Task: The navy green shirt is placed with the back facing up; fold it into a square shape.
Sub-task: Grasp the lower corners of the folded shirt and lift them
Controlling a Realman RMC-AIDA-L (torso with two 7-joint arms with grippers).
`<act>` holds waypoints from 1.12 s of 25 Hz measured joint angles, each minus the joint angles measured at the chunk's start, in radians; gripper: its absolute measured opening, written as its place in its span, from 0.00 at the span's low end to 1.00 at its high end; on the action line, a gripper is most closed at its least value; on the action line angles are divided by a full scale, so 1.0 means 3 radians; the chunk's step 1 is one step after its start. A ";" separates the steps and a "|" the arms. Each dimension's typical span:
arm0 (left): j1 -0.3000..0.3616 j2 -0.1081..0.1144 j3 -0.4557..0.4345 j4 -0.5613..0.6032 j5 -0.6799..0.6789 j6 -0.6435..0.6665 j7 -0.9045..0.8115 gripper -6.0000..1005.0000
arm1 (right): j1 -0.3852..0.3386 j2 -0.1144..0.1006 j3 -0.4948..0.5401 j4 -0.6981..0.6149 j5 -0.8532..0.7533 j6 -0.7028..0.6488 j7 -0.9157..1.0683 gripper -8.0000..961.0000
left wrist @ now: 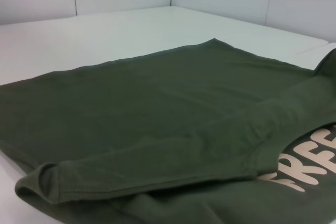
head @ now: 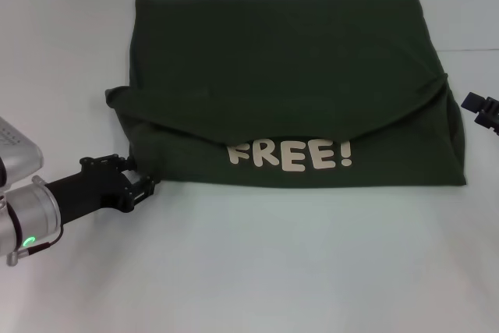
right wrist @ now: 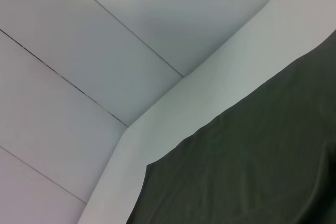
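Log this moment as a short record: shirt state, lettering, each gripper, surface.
shirt: dark olive-green cotton T-shirt, partly folded, far layer laid over the near part
lettering: cream "FREE!" lettering facing up, below the curved folded edge
left gripper: left gripper at the shirt's near-left corner
right gripper: right gripper just off the shirt's right edge, mostly out of frame
surface: white table

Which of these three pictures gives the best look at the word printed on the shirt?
The head view: the cream lettering reads "FREE!" whole, just below the folded-over flap of the shirt. The left wrist view catches only part of it at the edge; the right wrist view shows plain green cloth only.
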 joint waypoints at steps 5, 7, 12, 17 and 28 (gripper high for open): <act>-0.0010 0.0003 0.0000 0.0005 0.0000 -0.0027 -0.0030 0.40 | -0.0005 0.0000 0.0000 0.0000 0.0000 0.0000 0.0000 0.78; -0.0012 0.0006 0.0003 0.0006 0.0000 -0.0063 -0.0050 0.32 | -0.0010 0.0000 0.0000 0.0000 0.0000 0.0000 0.0000 0.78; -0.0030 0.0005 0.0022 0.0000 0.0000 -0.0110 -0.0065 0.15 | -0.0026 0.0002 0.0000 0.0000 0.0000 -0.0012 0.0000 0.78; -0.0040 0.0005 0.0053 -0.0003 0.0000 -0.0125 -0.0070 0.02 | -0.0044 0.0004 -0.0001 0.0000 0.0000 -0.0018 0.0000 0.78; 0.0170 0.0010 0.0057 0.0304 0.0013 0.0219 -0.0240 0.01 | -0.0002 -0.0141 -0.0053 -0.0038 -0.0504 0.0063 0.0208 0.78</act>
